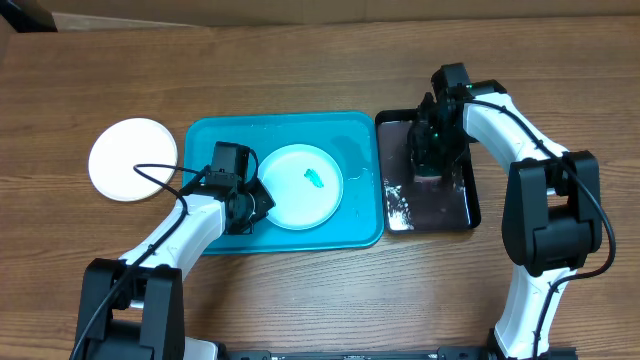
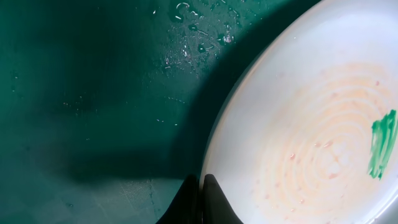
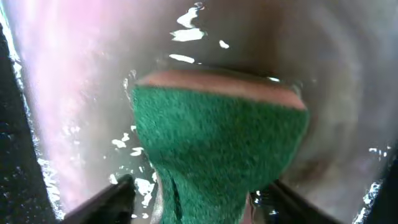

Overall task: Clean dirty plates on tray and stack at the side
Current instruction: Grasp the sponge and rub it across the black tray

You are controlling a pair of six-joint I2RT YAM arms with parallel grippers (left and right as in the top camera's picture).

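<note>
wetting step: right gripper (image 1: 428, 162) part open around green sponge (image 3: 217, 149), dipped in black tray (image 1: 462, 212). left gripper (image 2: 202, 199) fully closed, pinching rim of smeared plate (image 1: 295, 195) on turquoise tray (image 1: 215, 135). next: carry sponge over, scrub teal smear (image 1: 313, 178).

A brown wooden table (image 1: 320, 300) filled nearly the whole overhead view, its grain running left to right with darker streaks toward the far side. Beyond its far edge, at the far left, lay a paler tan strip (image 1: 120, 19); what it was could not be told. The light was even and soft, casting only faint shadows on the wood.
</note>
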